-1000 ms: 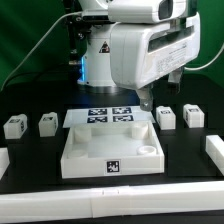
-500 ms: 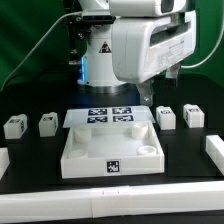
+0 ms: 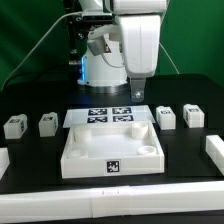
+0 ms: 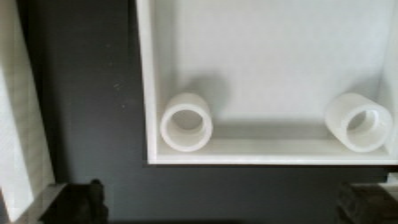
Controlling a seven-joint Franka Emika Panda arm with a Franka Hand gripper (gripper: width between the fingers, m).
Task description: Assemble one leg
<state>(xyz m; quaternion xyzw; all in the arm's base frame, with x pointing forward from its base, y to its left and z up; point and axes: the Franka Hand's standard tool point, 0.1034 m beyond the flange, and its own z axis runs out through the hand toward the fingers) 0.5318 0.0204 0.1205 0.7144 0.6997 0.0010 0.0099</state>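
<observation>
Four small white legs with tags stand on the black table: two on the exterior view's left and two on its right. The large white tray lies in the middle. My gripper hangs above the tray's far edge, open and empty, touching no leg. In the wrist view the gripper has its dark fingers wide apart over the black table. Beyond them lies the tray with two round corner sockets. No leg shows in the wrist view.
The marker board lies behind the tray. White blocks sit at the table's left edge and right edge. A white strip runs along one side of the wrist view.
The wrist has turned, so the bulky white arm link no longer fills the exterior view's right. The gripper has shifted slightly left and up, still empty.
</observation>
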